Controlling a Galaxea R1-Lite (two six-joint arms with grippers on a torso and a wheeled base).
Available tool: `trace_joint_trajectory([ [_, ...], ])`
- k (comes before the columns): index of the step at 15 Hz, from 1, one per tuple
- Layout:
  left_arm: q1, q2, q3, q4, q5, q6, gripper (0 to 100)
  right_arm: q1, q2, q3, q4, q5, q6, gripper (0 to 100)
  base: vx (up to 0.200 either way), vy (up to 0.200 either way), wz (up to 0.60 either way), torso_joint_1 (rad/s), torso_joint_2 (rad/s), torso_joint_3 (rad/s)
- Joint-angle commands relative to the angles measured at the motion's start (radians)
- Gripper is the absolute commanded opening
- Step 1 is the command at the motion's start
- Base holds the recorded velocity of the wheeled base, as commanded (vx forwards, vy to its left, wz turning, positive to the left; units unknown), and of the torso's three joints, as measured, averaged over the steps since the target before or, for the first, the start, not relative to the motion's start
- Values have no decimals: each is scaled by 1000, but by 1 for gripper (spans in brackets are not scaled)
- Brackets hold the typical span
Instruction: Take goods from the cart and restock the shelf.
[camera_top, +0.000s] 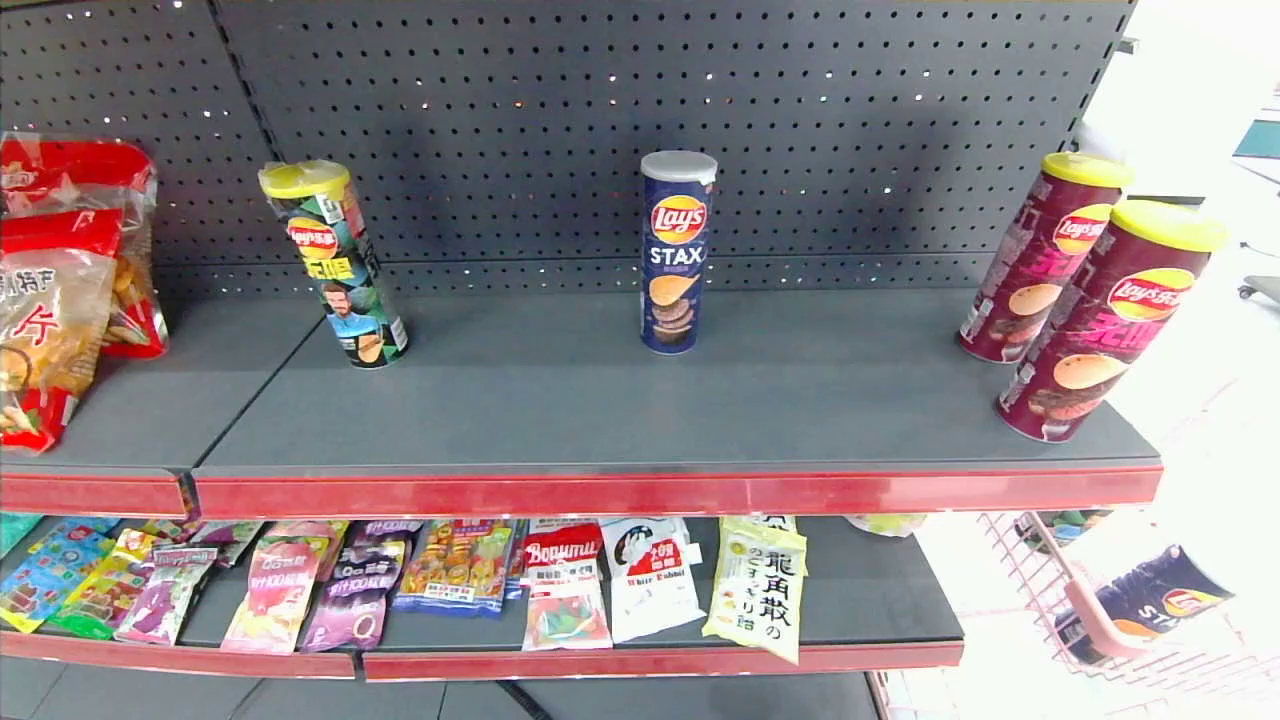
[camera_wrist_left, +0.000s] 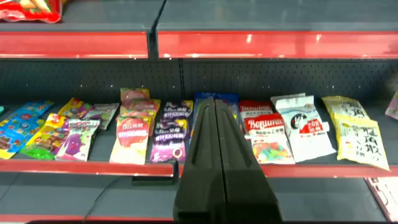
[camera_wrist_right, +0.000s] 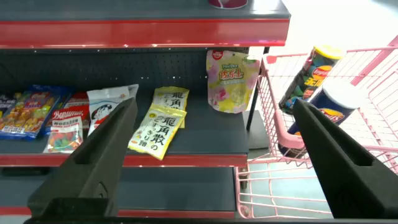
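- The upper shelf (camera_top: 600, 420) is a flat, matte grey board with a glossy red front lip, backed by a perforated grey pegboard (camera_top: 600, 100).
- Four chip tubes stand on it, all smooth cylinders with plastic lids.
  - A patterned tube (camera_top: 335, 265) with a yellow lid stands toward 10 o'clock from the board's middle.
  - A blue tube (camera_top: 677, 250) with a grey lid stands toward 12 o'clock.
  - Two maroon tubes (camera_top: 1110, 320) with yellow lids stand close together at 3 o'clock, one ahead of the other.
- Crinkly clear-and-red snack bags (camera_top: 60, 280) are piled at 9 o'clock.
- The lower shelf (camera_top: 880, 600) carries a row of flat, glossy sachets (camera_top: 450, 580) at 6 to 8 o'clock.
- A pink wire cart (camera_top: 1100, 610) with an open lattice stands at 4 o'clock.
  - In it lie a second blue tube (camera_wrist_right: 326, 115) and a dark tube (camera_wrist_right: 311, 71) with a yellow lid.
- The left end effector (camera_wrist_left: 214, 102) has its two black, wedge-shaped fingers pressed flush together, gripping nothing.
- The right end effector (camera_wrist_right: 214, 106) has its black fingers spread wide and is empty.
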Motion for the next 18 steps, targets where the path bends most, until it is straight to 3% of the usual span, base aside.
trace_joint_trajectory([
  [1,1,0,0,0,0,0,0,1,2,0,1,0,-1,100,0,-200,0,7,2,2],
  [10,1,0,0,0,0,0,0,1,2,0,1,0,-1,100,0,-200,0,6,7,4],
  [12,1,0,0,0,0,0,0,1,2,0,1,-2,-1,100,0,0,0,0,0,0],
  [18,1,0,0,0,0,0,0,1,2,0,1,-2,1,100,0,0,-600,0,3,4],
])
